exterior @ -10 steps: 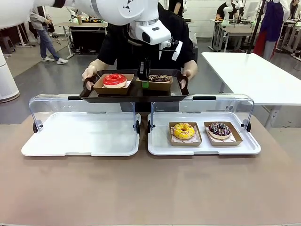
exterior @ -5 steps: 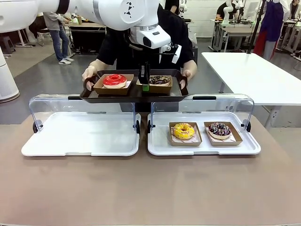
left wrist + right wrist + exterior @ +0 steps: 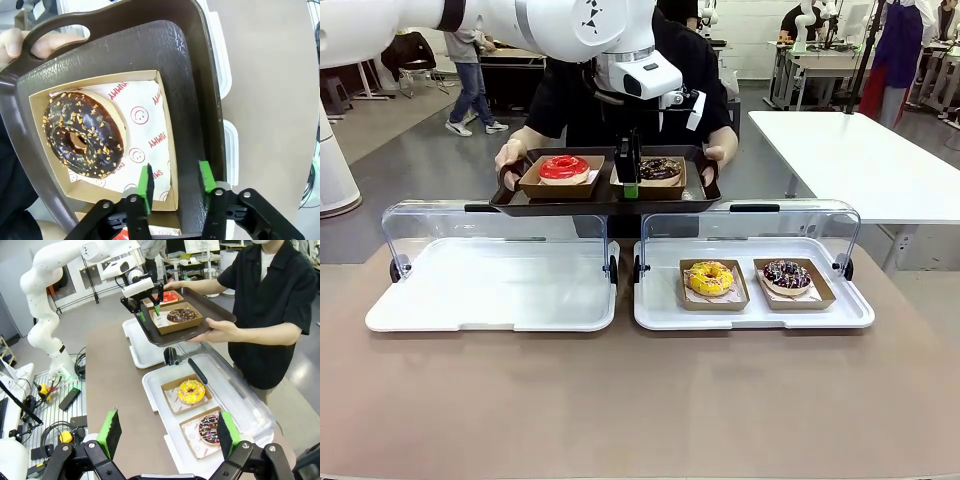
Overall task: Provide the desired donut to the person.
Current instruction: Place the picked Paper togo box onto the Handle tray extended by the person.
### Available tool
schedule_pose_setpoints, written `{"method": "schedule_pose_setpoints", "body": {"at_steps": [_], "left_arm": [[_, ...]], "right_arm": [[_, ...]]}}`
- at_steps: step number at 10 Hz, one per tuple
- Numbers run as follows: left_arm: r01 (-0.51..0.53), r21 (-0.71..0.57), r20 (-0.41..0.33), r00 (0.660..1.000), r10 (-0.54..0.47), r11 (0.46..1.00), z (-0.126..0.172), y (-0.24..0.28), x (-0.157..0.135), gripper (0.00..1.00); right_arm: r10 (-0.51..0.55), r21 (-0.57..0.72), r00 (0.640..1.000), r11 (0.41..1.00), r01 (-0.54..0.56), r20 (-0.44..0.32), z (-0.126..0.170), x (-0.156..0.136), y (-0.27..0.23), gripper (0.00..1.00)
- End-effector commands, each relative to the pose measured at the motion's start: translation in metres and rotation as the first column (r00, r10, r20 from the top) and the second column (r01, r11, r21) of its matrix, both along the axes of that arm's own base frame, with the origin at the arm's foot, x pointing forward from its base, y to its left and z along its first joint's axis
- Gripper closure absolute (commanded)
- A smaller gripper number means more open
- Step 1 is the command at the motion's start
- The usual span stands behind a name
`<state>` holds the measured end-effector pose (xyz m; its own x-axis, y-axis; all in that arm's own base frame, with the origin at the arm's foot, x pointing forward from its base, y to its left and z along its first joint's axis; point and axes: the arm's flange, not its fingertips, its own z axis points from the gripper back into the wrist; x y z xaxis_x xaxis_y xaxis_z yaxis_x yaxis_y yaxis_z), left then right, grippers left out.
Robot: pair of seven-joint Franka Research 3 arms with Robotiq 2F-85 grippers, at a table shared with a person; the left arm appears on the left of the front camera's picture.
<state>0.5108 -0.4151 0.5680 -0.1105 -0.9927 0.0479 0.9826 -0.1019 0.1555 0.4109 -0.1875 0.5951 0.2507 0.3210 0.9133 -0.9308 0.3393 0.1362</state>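
My left gripper [image 3: 174, 186], fingers released, straddles the chocolate donut's box [image 3: 167, 150] wall at 6 o'clock; person's tray [image 3: 192, 100] level to receive it

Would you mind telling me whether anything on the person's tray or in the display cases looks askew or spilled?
Nothing stands out. The chocolate donut and red donut sit flat in their boxes on the dark tray; the yellow donut and sprinkled donut sit squarely in the right case.

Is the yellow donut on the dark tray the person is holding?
No, the yellow donut sits in the white tray on the table.
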Motion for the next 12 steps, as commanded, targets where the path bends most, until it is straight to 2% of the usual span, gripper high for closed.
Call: {"method": "schedule_pose_setpoints", "body": {"at_steps": [1,2,6,7,8,10,12], "left_arm": [[-0.02,-0.027,-0.002,1.0,0.02,0.999,0.007,0.002,0.0,0.08],[-0.023,-0.03,0.001,1.0,0.023,0.999,0.009,0.002,0.0,0.0],[-0.028,-0.035,0.007,1.0,0.029,0.999,0.014,0.004,0.0,0.0],[-0.02,-0.038,-0.015,1.0,0.019,0.999,0.024,0.008,-0.005,0.0],[-0.005,-0.036,-0.058,0.998,0.003,0.999,0.043,0.018,-0.018,0.0],[0.026,-0.076,-0.205,0.978,-0.041,0.997,0.084,0.064,-0.055,0.0],[0.064,-0.093,-0.232,0.969,-0.085,0.994,0.106,0.12,-0.094,0.0]], "right_arm": [[0.001,0.008,1.0,1.0,-0.001,0.006,-0.001,-0.001,0.001,0.0],[0.001,0.008,1.0,1.0,-0.001,0.006,-0.001,-0.001,0.001,0.0],[0.001,0.008,1.0,1.0,-0.001,0.006,-0.001,-0.001,0.001,0.0],[0.001,0.008,1.0,1.0,-0.001,0.006,-0.001,-0.001,0.001,0.0],[0.001,0.008,1.0,1.0,-0.001,0.006,-0.001,-0.001,0.001,0.0],[0.001,0.008,1.0,1.0,-0.001,0.006,-0.001,-0.001,0.001,0.0],[0.001,0.008,1.0,1.0,-0.001,0.006,-0.001,-0.001,0.001,0.0]]}}
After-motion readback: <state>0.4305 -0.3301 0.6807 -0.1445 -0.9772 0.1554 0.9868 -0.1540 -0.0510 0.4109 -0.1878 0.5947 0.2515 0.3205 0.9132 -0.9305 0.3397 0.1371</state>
